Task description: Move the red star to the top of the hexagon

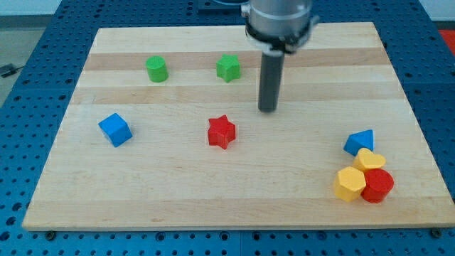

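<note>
Red star (221, 131) mid-board, my tip (268, 109) bare, holding nothing, just up-right of it, yellow hexagon (350, 183) far right, seemingly touching red block (377, 185).

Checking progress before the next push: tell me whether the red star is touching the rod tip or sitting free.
Free. The red star sits alone on the board; my tip is up and to the view's right, bare wood between.
</note>
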{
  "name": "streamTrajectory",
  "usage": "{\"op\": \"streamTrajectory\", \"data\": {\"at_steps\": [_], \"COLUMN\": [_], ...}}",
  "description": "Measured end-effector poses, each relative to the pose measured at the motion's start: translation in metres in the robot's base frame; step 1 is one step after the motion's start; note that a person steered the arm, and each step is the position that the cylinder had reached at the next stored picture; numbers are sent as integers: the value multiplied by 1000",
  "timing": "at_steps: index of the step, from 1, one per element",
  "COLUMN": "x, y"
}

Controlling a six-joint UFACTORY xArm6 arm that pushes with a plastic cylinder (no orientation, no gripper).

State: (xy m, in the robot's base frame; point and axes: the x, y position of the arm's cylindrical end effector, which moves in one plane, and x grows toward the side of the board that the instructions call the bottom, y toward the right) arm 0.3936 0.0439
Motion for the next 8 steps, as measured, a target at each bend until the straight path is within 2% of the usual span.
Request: {"op": "streamTrajectory", "data": {"at_steps": [1,2,3,4,8], "x": [-42,-33,4,41,112], "y": [-68,-158,-206,-196,15]}}
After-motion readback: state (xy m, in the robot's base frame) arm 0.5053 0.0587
